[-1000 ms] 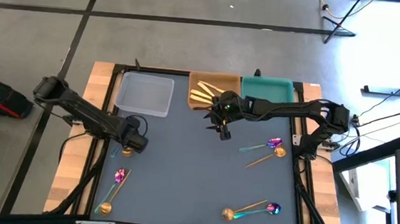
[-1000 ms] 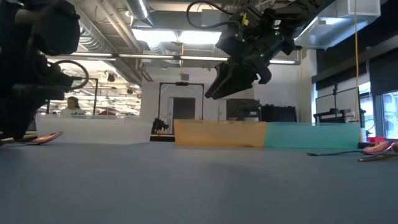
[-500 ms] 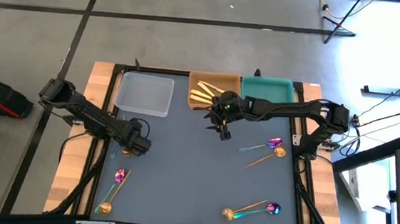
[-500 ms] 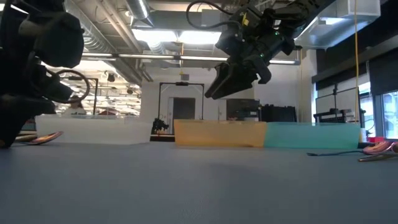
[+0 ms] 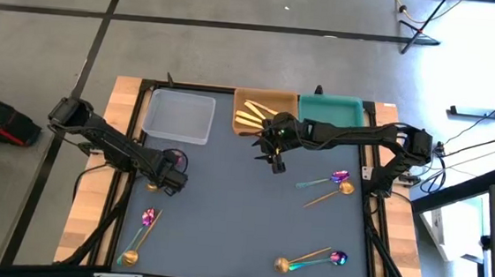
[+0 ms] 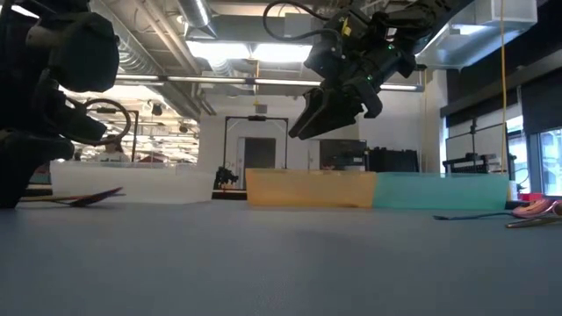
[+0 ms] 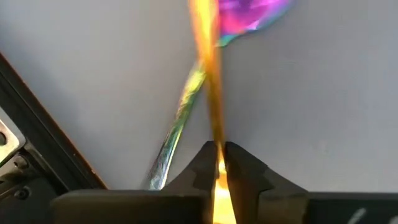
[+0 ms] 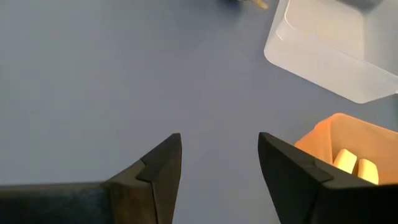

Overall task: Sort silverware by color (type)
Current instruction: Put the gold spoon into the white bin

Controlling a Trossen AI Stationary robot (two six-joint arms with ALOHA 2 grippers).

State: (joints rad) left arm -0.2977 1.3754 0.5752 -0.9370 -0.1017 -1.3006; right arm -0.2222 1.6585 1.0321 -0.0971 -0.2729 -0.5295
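Note:
At the mat's left edge my left gripper (image 5: 173, 179) is shut on a copper-gold spoon (image 7: 208, 74). An iridescent purple-teal spoon (image 7: 249, 15) lies on the mat right beside it. My right gripper (image 5: 274, 158) hangs open above the mat, just near of the tan tray (image 5: 265, 112), where pale yellow-gold knives (image 5: 251, 114) lie. More spoons lie in pairs on the mat: at the near left (image 5: 141, 232), at the right (image 5: 340, 181) and at the near right (image 5: 310, 260). My left gripper pinches the copper-gold spoon's slim handle (image 7: 214, 146) between its two fingertips, coming from above. The handle runs on ahead past the fingertips, over the iridescent spoon's handle. In the low view the spoon (image 6: 83, 198) sits tilted just above the mat.
A clear tray (image 5: 179, 115) stands at the far left, the tan tray in the middle and a teal tray (image 5: 329, 110) to its right. The mat's dark frame (image 7: 37, 124) runs close beside my left gripper. The mat's middle is bare.
My left gripper has shifted slightly toward the table's right and near edges and has shut on the copper-gold spoon's handle. In the low view the spoon now sits tilted and reaches farther toward the middle.

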